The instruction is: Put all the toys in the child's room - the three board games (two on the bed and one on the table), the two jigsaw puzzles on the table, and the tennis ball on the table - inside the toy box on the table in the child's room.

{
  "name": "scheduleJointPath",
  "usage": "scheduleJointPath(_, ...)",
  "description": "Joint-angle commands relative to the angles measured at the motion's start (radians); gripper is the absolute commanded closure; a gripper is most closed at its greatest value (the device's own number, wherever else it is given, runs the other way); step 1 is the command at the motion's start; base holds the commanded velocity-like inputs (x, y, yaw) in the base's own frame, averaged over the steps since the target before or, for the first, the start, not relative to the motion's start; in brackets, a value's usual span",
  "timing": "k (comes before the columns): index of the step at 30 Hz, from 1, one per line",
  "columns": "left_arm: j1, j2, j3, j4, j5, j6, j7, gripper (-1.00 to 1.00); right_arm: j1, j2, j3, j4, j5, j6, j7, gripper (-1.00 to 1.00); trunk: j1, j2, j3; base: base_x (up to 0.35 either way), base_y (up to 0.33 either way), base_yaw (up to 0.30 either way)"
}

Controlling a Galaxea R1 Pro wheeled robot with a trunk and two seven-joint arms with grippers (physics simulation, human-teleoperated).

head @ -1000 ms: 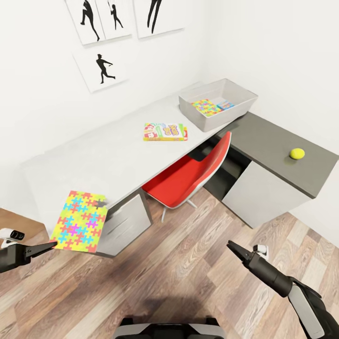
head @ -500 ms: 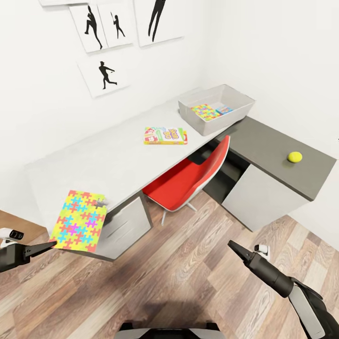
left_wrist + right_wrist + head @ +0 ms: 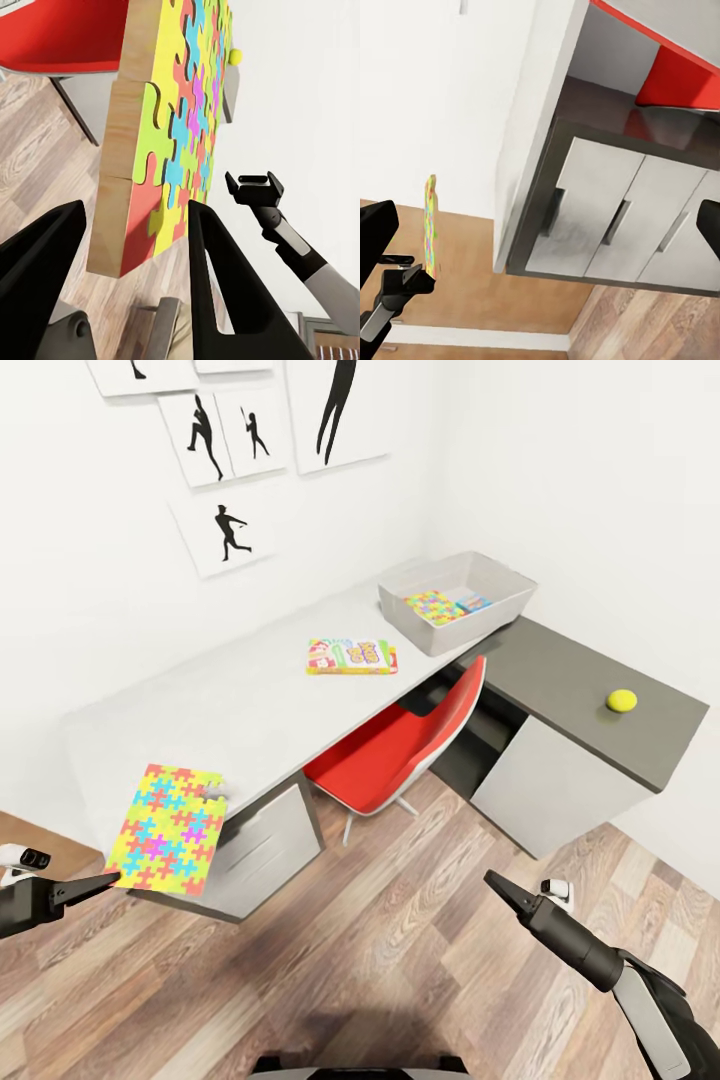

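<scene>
My left gripper [image 3: 112, 878] is shut on the edge of a multicolour jigsaw puzzle [image 3: 167, 828], held in the air by the near left end of the white table [image 3: 230, 700]. The wrist view has the puzzle [image 3: 176, 135] between both fingers. My right gripper [image 3: 492, 880] hangs open over the floor with nothing in it. A board game [image 3: 352, 657] lies mid-table. At the far corner stands the grey toy box [image 3: 505, 605], with a second jigsaw puzzle [image 3: 432, 606] and a small colourful box inside. On the dark lower section lies the tennis ball [image 3: 621, 700].
A red chair [image 3: 400, 745] is tucked under the desk between the white drawers [image 3: 265, 845] and the dark-topped cabinet [image 3: 560, 780]. Wood-plank floor lies between me and the desk. Silhouette pictures hang on the white wall.
The whole picture has shifted a little, so the camera has moved. Both grippers keep their pose and the puzzle stays in the left one.
</scene>
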Motion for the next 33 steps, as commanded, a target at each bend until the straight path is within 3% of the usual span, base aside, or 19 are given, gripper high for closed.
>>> scheduleJointPath(1, 0.000, 0.000, 0.000, 0.000, -0.001, 0.011, -0.004, 1.00, 0.000, 0.000, 0.000, 0.000, -0.006, 0.007, 0.001, -1.00, 0.001, -0.002, 0.000, 0.000, 0.000, 0.000)
scheduleJointPath(33, 0.000, 0.000, -0.001, 0.000, 0.000, 0.012, -0.004, 1.00, 0.000, 0.000, 0.001, 0.000, -0.006, 0.005, 0.001, -1.00, 0.001, -0.002, 0.054, 0.000, 0.000, 0.000)
